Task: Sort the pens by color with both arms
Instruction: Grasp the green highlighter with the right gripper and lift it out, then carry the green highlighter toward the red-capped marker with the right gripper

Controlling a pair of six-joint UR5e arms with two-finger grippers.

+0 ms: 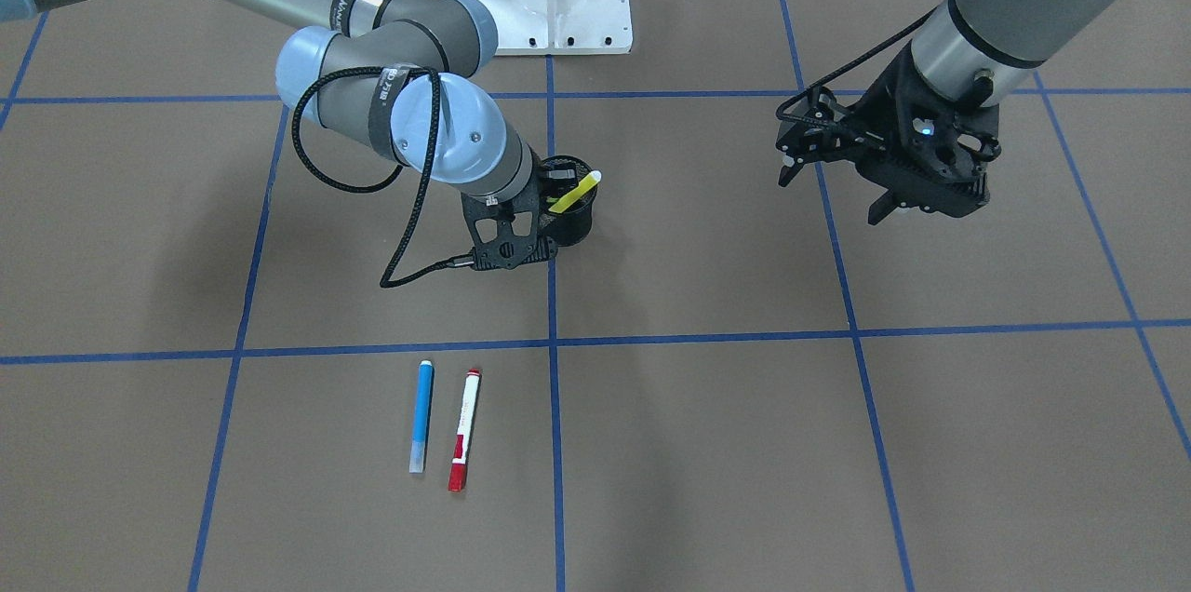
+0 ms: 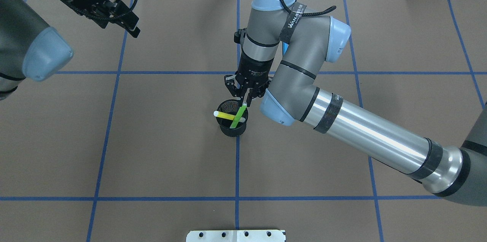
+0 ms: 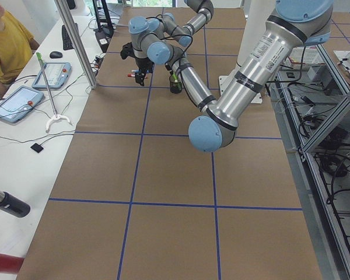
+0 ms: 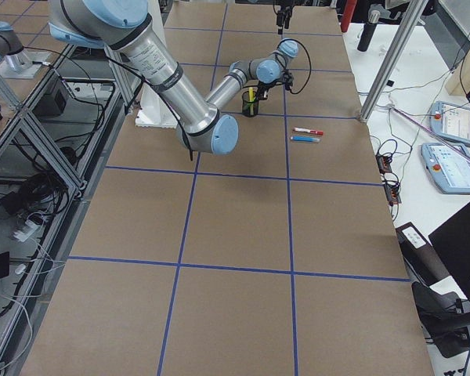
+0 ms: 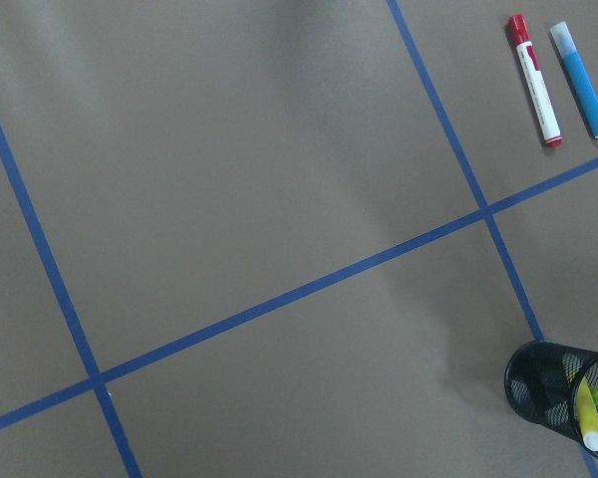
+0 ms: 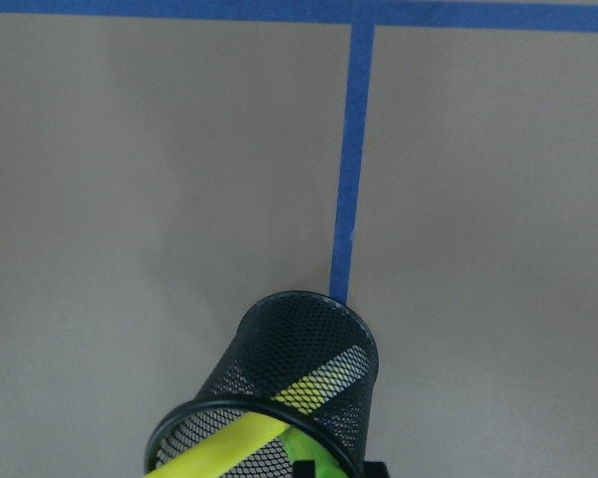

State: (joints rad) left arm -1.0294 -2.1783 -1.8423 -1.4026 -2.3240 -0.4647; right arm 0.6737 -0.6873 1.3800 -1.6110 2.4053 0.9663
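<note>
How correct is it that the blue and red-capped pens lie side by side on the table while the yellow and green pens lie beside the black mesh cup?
Not quite: the yellow pen and green pen stand inside the black mesh cup, not beside it, as the overhead exterior view shows. The blue pen and red-capped pen do lie side by side on the table.

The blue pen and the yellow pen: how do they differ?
The blue pen lies flat on the table; the yellow pen leans inside the black mesh cup. The blue pen sits beside the red-capped pen; the yellow pen crosses a green pen. Both are slim markers with pale ends.
</note>
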